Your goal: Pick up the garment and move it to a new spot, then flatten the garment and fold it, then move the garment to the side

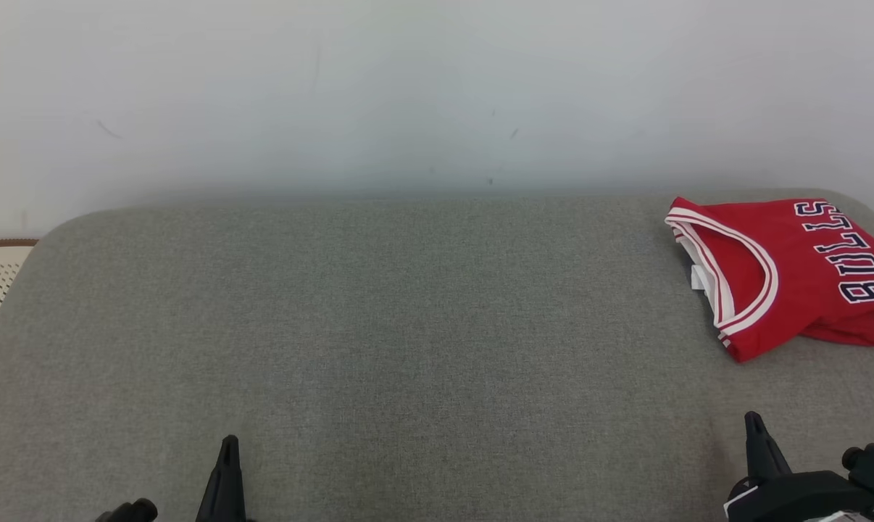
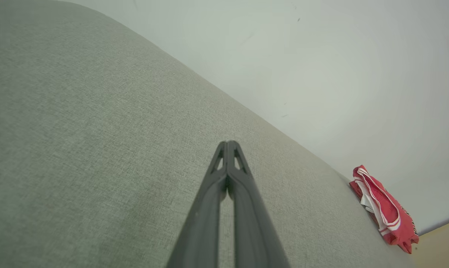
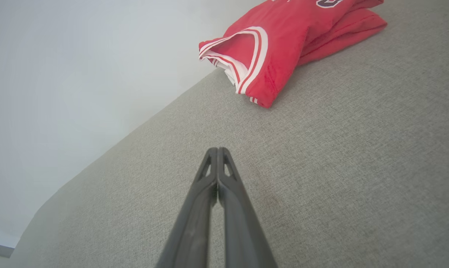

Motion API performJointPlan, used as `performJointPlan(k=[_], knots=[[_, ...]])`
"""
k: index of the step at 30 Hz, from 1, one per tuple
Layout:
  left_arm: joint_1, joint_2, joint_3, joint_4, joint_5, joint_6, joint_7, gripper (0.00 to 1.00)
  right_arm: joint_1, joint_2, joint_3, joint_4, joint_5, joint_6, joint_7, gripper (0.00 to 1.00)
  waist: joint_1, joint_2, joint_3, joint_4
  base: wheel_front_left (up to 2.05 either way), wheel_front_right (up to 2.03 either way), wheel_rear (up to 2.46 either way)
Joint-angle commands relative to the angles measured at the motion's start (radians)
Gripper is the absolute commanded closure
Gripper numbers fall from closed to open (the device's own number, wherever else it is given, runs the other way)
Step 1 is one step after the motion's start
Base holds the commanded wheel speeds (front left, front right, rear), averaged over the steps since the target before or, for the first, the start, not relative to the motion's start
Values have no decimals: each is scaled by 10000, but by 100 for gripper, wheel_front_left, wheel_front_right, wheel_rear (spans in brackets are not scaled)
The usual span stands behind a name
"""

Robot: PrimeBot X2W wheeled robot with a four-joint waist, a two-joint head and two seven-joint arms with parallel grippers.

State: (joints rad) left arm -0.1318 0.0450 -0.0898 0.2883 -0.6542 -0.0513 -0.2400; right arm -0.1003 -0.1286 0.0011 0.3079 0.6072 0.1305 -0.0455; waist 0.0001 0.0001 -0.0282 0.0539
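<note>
Jersey (image 1: pixel 806 264) — red, lettered "BULLS" — lies folded; left gripper (image 2: pixel 228 143) and right gripper (image 3: pixel 217 150) pinched closed, empty.

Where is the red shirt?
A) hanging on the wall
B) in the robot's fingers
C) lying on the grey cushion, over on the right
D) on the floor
C: the red shirt lies on the grey cushion at the robot's right; the left fingers and right fingers are shut, empty, apart from it.
</note>
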Motion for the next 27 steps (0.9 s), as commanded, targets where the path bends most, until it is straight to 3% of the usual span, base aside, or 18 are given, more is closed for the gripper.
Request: performJointPlan(k=[1, 27], knots=[[-423, 46, -121, 46, -507, -51, -62, 100, -370, -124, -218, 10, 400, 2, 135, 100, -1, -1, 10, -10, 0, 0, 0], [-1902, 57, -1152, 1333, -4557, -333, -10, 100, -1571, -321, -1753, 1137, 3717, 3, 1485, 100, -1, -1, 159, -159, 0, 0, 0]])
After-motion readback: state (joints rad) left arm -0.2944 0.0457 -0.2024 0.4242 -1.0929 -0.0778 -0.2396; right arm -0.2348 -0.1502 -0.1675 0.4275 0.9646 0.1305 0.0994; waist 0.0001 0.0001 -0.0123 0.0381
